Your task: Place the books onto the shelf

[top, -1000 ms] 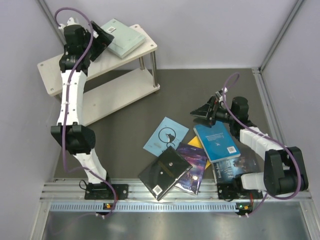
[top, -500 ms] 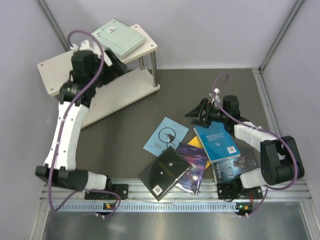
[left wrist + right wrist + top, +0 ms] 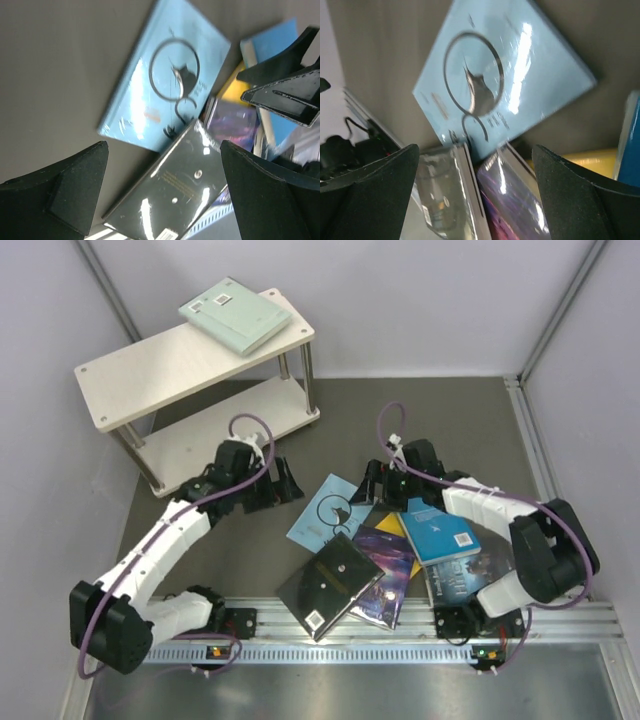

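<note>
1. The left gripper (image 3: 288, 484) sits low over the table (image 3: 400, 430). Its jaws are spread wide with nothing between them, and it is just left of the light blue book (image 3: 331, 508).
2. The right gripper (image 3: 372, 483) is also spread and empty. It is at that book's far right corner, facing the left gripper across it.
3. The light blue book lies flat with its swirl face up. Its near edge meets a corner of the dark green book (image 3: 330, 586).
4. The purple book (image 3: 385, 568) touches the dark green book's right edge.
5. A strip of the yellow book (image 3: 232, 90) shows between the purple book and the bright blue book (image 3: 437, 527).
6. The bright blue book lies under the right arm and overlaps the dark blue book (image 3: 468, 576) nearer the bases.
7. The shelf (image 3: 190, 365) stands at the far left, well apart from the pile.
8. The grey-green book (image 3: 235, 315) lies flat on the right end of the shelf's top board, jutting past the back edge.
</note>
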Robot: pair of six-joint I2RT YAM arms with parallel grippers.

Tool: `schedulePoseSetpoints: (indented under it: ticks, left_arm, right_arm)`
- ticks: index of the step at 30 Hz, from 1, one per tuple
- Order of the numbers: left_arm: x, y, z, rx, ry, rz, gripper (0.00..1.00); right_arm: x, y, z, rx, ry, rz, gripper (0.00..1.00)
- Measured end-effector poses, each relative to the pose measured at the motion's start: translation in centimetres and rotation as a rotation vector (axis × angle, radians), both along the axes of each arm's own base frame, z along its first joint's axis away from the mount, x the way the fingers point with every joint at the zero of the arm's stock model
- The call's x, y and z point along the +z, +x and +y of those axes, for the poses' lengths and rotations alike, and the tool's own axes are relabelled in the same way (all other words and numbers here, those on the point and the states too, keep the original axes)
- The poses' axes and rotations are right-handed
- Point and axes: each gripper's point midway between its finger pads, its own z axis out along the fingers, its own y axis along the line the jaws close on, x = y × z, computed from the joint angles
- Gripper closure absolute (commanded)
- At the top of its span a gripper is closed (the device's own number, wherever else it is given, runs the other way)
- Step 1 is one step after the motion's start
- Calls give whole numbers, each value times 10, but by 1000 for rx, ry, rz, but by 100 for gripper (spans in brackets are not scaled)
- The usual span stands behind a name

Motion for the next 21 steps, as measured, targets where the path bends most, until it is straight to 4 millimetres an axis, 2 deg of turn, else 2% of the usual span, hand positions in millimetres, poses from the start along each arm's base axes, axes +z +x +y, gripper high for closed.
schedulePoseSetpoints:
  ticks: [3,6,12,21]
  left_arm:
    - [-28,-20,-13,-57,-14,57,1]
    - [-54,-30,-13,-55,-25,101,1]
    - [-93,-44,-21,-64,-55,174,1]
    - [-120,-56,-43,-103,-105,232,1]
  right_arm:
    - [-11,-28,-11,9,-81,-1,6]
    - [-17,-58,-31,-3,-134,6,5]
    - [-10,-81,-49,-45,-96,-62,5]
    - [-5,-93,-40,-55,28,-81,5]
